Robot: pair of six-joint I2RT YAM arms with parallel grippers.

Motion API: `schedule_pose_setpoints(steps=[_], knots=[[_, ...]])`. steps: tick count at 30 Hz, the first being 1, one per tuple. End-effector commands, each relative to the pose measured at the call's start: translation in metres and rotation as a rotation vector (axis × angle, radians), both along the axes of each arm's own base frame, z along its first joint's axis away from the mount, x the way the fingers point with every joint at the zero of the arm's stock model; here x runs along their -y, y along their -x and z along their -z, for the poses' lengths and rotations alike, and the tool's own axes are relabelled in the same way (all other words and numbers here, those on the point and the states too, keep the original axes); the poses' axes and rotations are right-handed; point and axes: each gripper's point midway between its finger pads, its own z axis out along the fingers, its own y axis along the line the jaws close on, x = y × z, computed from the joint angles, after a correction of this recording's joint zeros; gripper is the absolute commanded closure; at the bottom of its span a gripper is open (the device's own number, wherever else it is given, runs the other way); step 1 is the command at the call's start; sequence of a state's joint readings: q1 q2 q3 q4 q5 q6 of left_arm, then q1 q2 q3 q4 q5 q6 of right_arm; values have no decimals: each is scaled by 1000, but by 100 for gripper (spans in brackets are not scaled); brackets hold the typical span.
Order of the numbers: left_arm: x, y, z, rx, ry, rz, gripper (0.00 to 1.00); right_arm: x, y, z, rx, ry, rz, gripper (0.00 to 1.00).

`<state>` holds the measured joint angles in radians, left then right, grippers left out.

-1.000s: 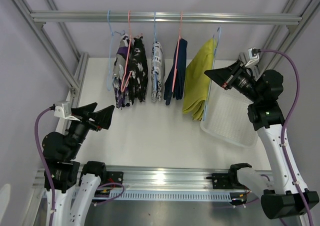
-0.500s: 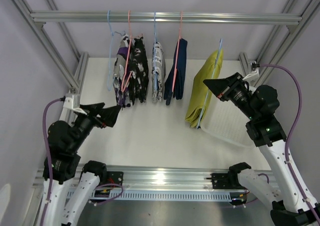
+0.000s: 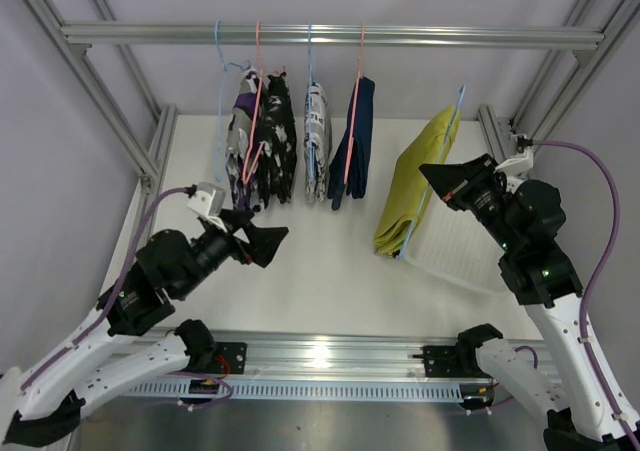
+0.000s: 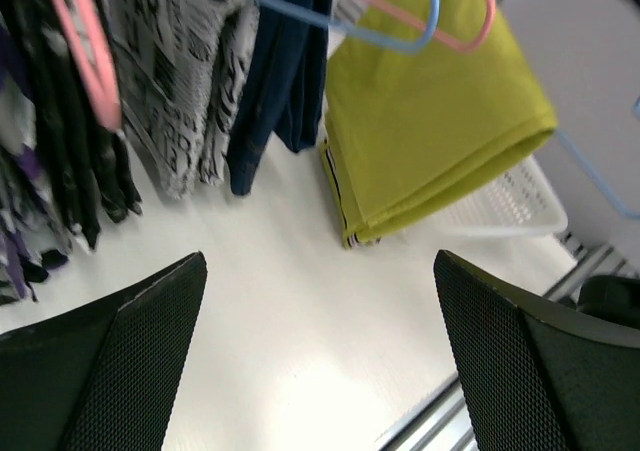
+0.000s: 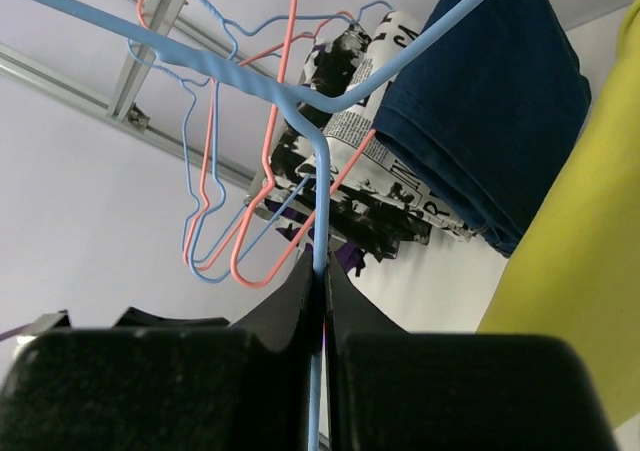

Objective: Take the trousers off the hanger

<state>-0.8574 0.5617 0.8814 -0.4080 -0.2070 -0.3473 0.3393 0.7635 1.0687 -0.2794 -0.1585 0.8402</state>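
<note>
My right gripper [image 3: 435, 179] is shut on the wire of a light blue hanger [image 3: 452, 121] that is off the rail and tilted. Yellow-green trousers [image 3: 408, 186] hang folded over it, their lower end near the table. In the right wrist view the jaws [image 5: 318, 271] pinch the blue hanger wire [image 5: 320, 191], with the yellow-green cloth [image 5: 580, 271] at the right. Navy trousers [image 3: 355, 146] and patterned trousers [image 3: 262, 151] stay on hangers on the rail. My left gripper [image 3: 272, 246] is open and empty above the table, left of the yellow-green trousers [image 4: 430, 121].
A white mesh basket [image 3: 465, 251] lies on the table at the right, just behind the yellow-green trousers. An empty light blue hanger [image 3: 220, 111] hangs at the rail's left end. Aluminium frame posts [image 3: 110, 101] stand along both sides.
The right gripper has carried the hanger with the yellow-green trousers rightward and down, away from the rail. The left arm has swung in toward the table's middle, still open.
</note>
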Motion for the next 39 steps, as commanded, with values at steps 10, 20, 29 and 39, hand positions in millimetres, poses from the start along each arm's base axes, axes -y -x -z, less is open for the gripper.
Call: schedule_pose_setpoints(steps=[10, 20, 29, 39], knots=[[52, -27, 33, 183, -45, -138, 1, 3, 20, -60, 135, -67, -18, 100], [100, -30, 38, 378, -54, -72, 1, 6, 19, -58, 45, -133, 3, 100], [129, -12, 33, 439, 87, 75, 0, 6, 9, -45, -4, -167, 29, 100], [163, 4, 18, 458, 227, 213, 0, 2, -7, -23, -35, -213, 39, 100]])
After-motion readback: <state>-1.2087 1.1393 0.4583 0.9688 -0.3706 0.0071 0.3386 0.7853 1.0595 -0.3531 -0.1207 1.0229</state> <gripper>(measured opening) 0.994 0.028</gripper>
